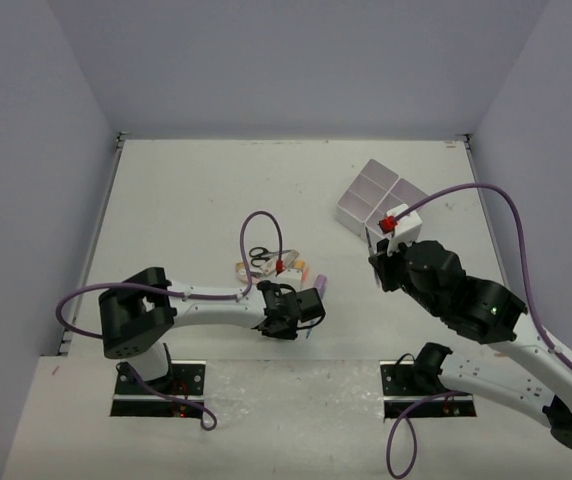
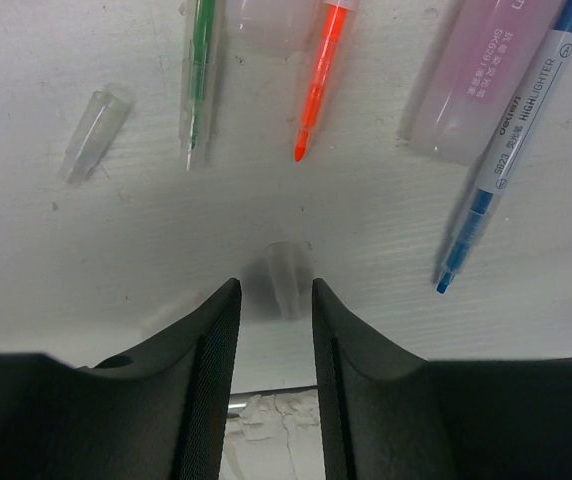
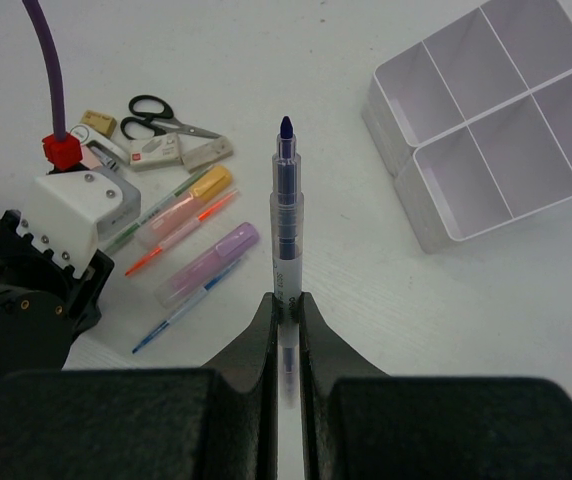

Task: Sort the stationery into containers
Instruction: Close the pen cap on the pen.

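Top, walls point(image 1: 286, 60): plain grey-lilac, closing in the table on its left, far and right sides.
Top, table point(image 1: 186, 200): matt white; a paler speckled strip along the near edge carries both arm bases.
Top, box point(image 1: 366, 190): far right of the table, askew to its edges, six compartments.
Top, pile point(image 1: 281, 268): stationery heaped near the middle, scissors point(image 1: 259, 255) at its far side, well apart from the box.
Top, left arm point(image 1: 216, 295): stretched low to the pile's near edge.
Left wrist, table: white, scuffed, with small dark specks.
Left wrist, left jaws: open, low over the table, a clear cap point(image 2: 284, 278) lying between them.
Left wrist, beyond the jaws: green pen point(image 2: 198, 80), orange pen point(image 2: 318, 85), pink highlighter point(image 2: 486, 70) and blue pen point(image 2: 506, 150) side by side; a second cap point(image 2: 94, 135) lies at the left.
Right wrist, right jaws: closed on a navy pen point(image 3: 286, 210), tip pointing away, held off the table.
Right wrist, table: pile at the left, box at the upper right.
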